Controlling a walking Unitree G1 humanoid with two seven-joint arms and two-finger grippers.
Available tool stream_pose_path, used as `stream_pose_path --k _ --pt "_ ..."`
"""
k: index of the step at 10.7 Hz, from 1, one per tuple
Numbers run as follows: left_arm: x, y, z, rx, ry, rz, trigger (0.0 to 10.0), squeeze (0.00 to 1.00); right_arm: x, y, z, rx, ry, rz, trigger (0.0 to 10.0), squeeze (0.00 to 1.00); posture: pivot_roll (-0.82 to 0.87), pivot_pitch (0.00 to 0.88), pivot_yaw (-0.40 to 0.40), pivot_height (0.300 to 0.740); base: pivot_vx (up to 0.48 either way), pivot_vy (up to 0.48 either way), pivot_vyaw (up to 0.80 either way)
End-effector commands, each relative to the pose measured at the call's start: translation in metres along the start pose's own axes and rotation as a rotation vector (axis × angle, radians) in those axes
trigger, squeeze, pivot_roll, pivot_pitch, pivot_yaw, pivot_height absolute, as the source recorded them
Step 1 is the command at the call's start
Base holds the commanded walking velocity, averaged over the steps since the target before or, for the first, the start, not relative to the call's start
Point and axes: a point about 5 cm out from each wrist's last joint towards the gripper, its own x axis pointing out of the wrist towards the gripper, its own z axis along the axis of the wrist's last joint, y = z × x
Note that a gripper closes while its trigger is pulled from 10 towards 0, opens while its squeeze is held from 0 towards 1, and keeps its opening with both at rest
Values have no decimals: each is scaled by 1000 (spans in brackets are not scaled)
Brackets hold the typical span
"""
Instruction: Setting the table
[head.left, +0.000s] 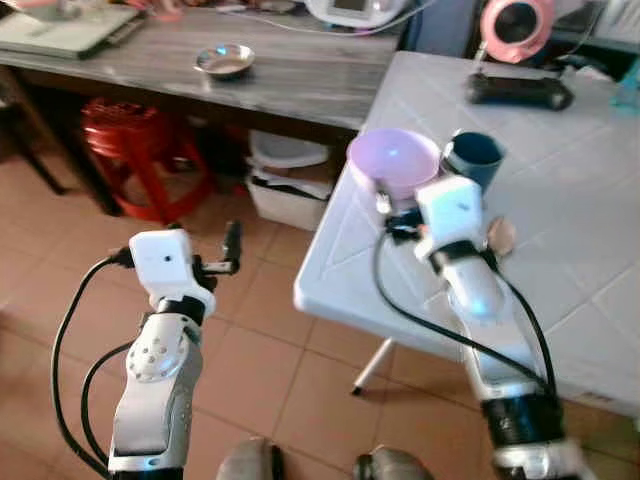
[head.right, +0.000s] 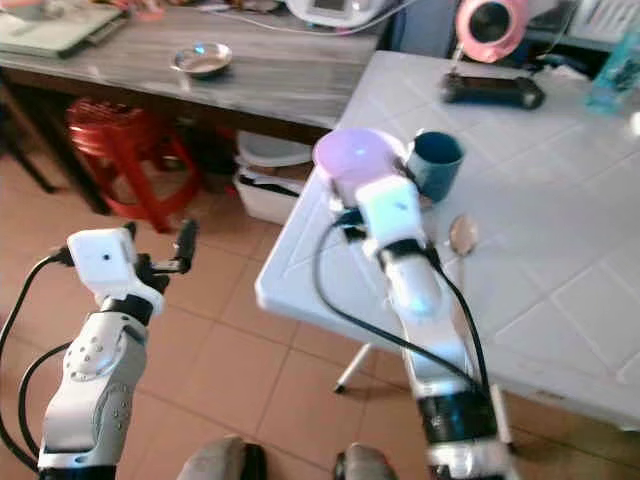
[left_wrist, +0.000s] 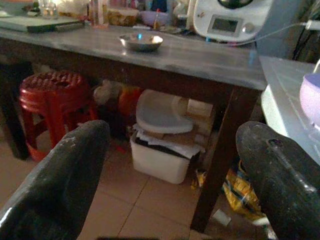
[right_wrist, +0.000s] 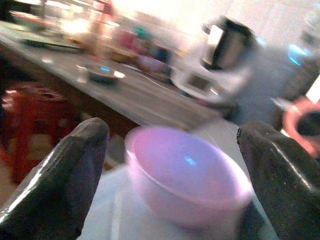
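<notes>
A pale purple bowl (head.left: 393, 160) stands upright near the corner of the white tiled table (head.left: 570, 220). A dark blue cup (head.left: 474, 158) stands right beside it, and a spoon (head.right: 462, 236) lies on the table nearer to me. My right gripper (right_wrist: 172, 135) is low over the table, just short of the bowl. It is open, and the bowl (right_wrist: 185, 175) shows between its wide-spread fingers without touching them. My left gripper (head.left: 228, 255) hangs open over the tiled floor, left of the table, holding nothing.
A grey wooden table (head.left: 300, 75) runs along the back with a small metal bowl (head.left: 225, 61) and a white appliance (left_wrist: 232, 17). Under it are a red stool (head.left: 135, 140) and a white bin (head.left: 290, 190). A pink fan (head.left: 516, 25) and black device (head.left: 518, 90) sit at the white table's far side.
</notes>
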Motion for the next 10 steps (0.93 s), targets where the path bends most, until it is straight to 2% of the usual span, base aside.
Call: stream_pose_path --k 1,2,3,6,8,10 --pt "-3 1 -3 -6 27 6 10000 0 10 6 6 -71 -12 85 10000 0 40 142 61 740 0 0 0" --pt "-7 -2 -8 -21 67 -14 10000 0 23 8 3 -129 35 173 10000 0 48 167 70 740 0 0 0" --pt "-11 -5 -11 -27 89 -28 10000 0 30 6 -1 -153 76 194 10000 0 58 177 66 740 0 0 0" --pt "-16 2 -13 -34 128 -18 10000 0 49 3 -6 -159 172 241 10000 0 86 203 71 740 0 0 0" --pt "-19 1 -12 -29 141 -31 10000 0 64 -4 -4 -215 198 192 10000 0 98 206 77 740 0 0 0" --pt "-19 2 -11 -25 157 -40 10000 0 67 -6 -13 -234 261 167 10000 0 105 208 83 740 0 0 0"
